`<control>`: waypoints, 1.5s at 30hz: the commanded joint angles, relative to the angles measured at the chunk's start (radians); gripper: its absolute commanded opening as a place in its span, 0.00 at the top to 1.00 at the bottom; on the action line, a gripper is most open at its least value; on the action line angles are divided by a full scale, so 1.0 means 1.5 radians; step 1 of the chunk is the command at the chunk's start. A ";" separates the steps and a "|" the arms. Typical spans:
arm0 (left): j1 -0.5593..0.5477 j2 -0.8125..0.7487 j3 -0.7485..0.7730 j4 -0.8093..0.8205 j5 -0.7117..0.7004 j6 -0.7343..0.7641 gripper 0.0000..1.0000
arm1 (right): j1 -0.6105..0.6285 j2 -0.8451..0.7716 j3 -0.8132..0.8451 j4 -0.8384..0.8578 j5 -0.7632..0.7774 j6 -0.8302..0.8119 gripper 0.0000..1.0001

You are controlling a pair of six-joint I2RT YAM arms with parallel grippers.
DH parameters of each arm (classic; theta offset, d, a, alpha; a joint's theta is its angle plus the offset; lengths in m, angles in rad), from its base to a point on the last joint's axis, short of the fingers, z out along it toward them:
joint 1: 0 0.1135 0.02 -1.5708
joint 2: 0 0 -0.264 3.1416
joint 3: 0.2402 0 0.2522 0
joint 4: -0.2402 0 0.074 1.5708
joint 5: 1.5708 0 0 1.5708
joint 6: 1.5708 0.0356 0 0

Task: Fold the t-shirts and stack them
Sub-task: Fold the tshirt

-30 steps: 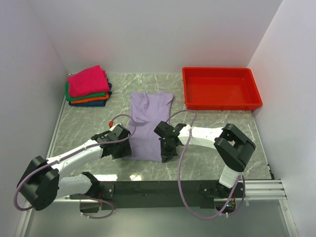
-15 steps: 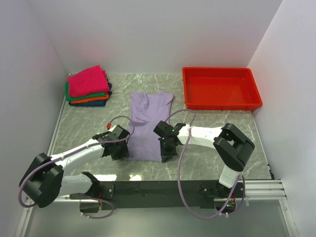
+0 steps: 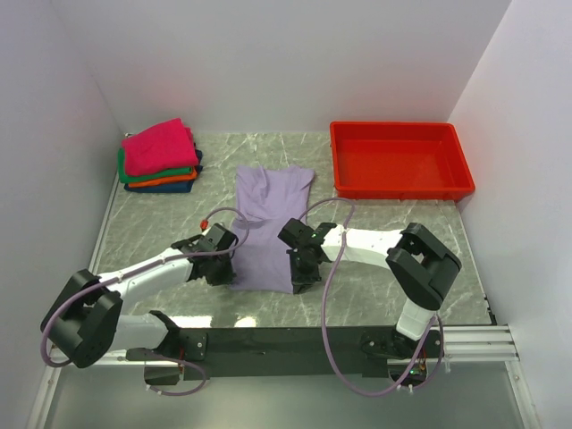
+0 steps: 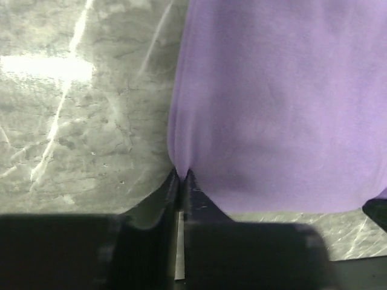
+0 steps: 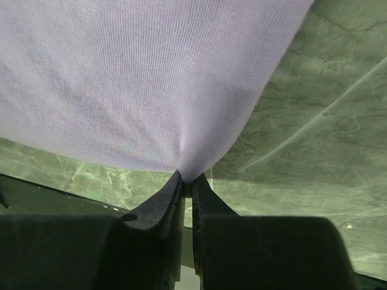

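**Top view.** We see the pale lavender cloth t-shirt (image 3: 266, 223) lying as a long narrow panel at the centre of the grey-green marbled table top (image 3: 152, 237), its length running from 12 to 6 o'clock. The left gripper (image 3: 231, 268) meets the shirt's edge at about 7 o'clock, and the right gripper (image 3: 299, 282) meets its near corner at about 5 o'clock. At the table's 10 o'clock corner we note the stack of folded cloth t-shirts (image 3: 159, 154): magenta-pink on top, then green, orange and dark blue. The red rectangular plastic tray (image 3: 400, 161) sits at 2 o'clock, well apart from the lavender shirt.

**Left wrist view.** The left gripper (image 4: 181, 175) has its fingers drawn together, pinching the lavender hem.

**Right wrist view.** The right gripper (image 5: 188, 179) is likewise clamped on a tuck of lavender cloth, which fans out from the fingertips towards 12 o'clock.
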 commanded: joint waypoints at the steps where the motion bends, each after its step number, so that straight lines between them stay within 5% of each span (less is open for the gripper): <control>1: -0.002 0.021 0.002 -0.020 0.020 0.016 0.99 | -0.009 -0.007 -0.009 -0.036 0.052 -0.017 0.93; 3: -0.002 0.019 0.013 -0.026 0.029 0.022 0.99 | -0.011 -0.011 -0.003 -0.047 0.057 -0.026 1.00; 15: -0.006 -0.069 0.061 -0.164 0.157 0.036 0.99 | -0.009 -0.142 -0.001 -0.221 0.051 -0.095 1.00; 23: -0.007 -0.172 0.061 -0.252 0.250 0.028 0.99 | 0.011 -0.238 0.008 -0.344 -0.019 -0.132 1.00; 35: -0.009 -0.249 0.192 -0.456 0.402 0.052 0.99 | 0.104 -0.347 0.077 -0.543 -0.153 -0.120 1.00; 40: -0.008 -0.261 0.247 -0.431 0.418 0.009 1.00 | 0.110 -0.364 0.124 -0.557 -0.129 -0.083 1.00; 45: -0.009 -0.239 0.209 -0.292 0.388 -0.063 0.99 | 0.076 -0.291 0.162 -0.489 -0.063 -0.082 1.00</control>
